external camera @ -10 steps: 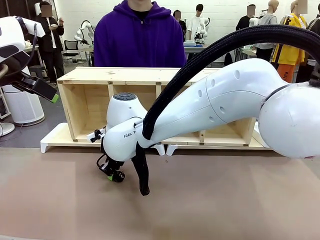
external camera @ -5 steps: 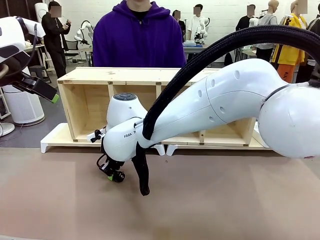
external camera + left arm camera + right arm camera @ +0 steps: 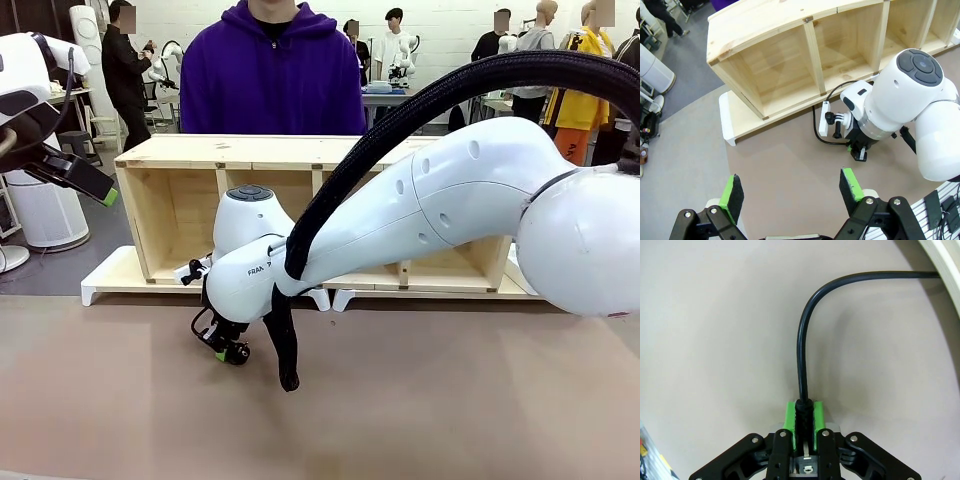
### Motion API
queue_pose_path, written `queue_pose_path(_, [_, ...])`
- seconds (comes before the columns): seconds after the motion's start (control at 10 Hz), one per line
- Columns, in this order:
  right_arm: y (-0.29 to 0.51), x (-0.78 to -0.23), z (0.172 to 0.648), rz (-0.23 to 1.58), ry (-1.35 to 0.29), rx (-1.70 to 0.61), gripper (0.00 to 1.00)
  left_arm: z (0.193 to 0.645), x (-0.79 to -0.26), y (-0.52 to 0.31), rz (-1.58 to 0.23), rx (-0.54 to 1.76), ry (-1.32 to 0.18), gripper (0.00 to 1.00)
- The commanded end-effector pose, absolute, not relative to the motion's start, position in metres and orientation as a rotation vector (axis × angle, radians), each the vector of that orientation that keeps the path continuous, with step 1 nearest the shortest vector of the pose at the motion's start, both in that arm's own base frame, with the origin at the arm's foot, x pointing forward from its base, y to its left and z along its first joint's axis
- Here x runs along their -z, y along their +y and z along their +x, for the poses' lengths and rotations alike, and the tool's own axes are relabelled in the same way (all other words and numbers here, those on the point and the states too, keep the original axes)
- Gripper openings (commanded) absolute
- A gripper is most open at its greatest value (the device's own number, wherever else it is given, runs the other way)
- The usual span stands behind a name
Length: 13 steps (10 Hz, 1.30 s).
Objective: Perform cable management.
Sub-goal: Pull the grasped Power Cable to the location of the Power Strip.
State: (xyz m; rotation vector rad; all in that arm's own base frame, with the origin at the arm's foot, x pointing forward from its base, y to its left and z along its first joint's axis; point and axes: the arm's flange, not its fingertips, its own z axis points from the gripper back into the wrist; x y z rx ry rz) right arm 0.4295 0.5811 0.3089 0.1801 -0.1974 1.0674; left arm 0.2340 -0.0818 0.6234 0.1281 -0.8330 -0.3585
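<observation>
Low over the counter (image 3: 450, 420), the right gripper (image 3: 805, 412) is clamped tight on the cable (image 3: 801, 350), pinched between its green pads; the cable arcs away along the surface toward the foot of the wooden shelf (image 3: 250, 152); the left gripper (image 3: 790, 187) hangs high, spread wide, holding nothing; a person (image 3: 275, 70) stands beyond. The grasp looks made and routing is in hand; the next move calls for a gentle pull that guides the slack.
</observation>
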Motion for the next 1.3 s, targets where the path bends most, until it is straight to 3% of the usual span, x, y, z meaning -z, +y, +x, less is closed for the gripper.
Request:
queue_pose_path(0.0, [0.57,-0.317,0.405,0.209,-0.124,-1.084,0.16,0.235,-0.624,-0.081,0.136,0.367,-0.841,1.0])
queue_pose_path(1.2, [0.427,-0.386,0.249,0.149,-0.281,-0.723,0.16,0.235,-0.624,-0.081,0.136,0.367,-0.841,1.0])
